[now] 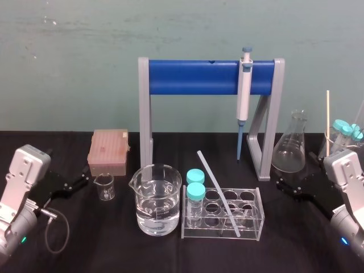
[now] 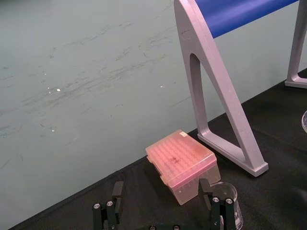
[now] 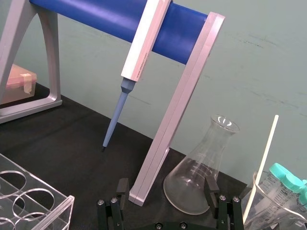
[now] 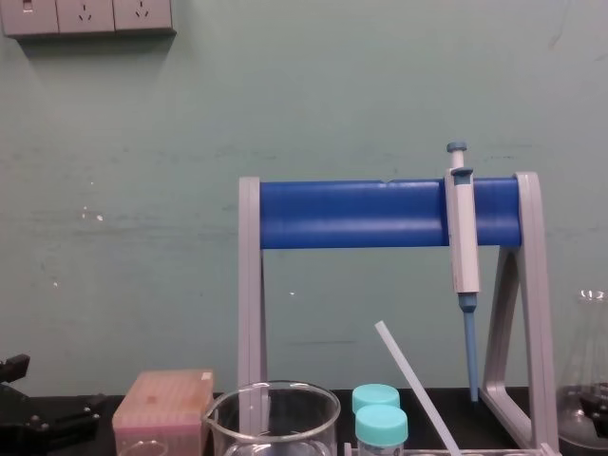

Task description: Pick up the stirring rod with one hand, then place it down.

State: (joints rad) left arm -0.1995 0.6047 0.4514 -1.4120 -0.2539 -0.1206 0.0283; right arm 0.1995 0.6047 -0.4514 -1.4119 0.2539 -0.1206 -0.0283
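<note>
Pincers sit low at the left and right sides of the black surface [image 1: 114,250]. L pincer [image 2: 161,188]: jaws wide, empty. R pincer [image 3: 167,186]: same, wide, empty. Btwn them, mid-surface, a clear rack [image 1: 259,200] w/ 2 teal-capped tubes [image 1: 195,191] stands just R of a beaker [image 1: 158,199] of clear liquid. Stirring rod [image 1: 218,192], thin, straight, whitish-translucent, leans in the rack, lower end in the front row, top tilted up toward back-left. Behind, a pipette [image 1: 244,85] hangs on the blue-bar stand [image 1: 193,78].

The stirring rod [image 4: 416,385] slants between teal-capped tubes [image 4: 381,425] and the hanging pipette [image 4: 464,247].
</note>
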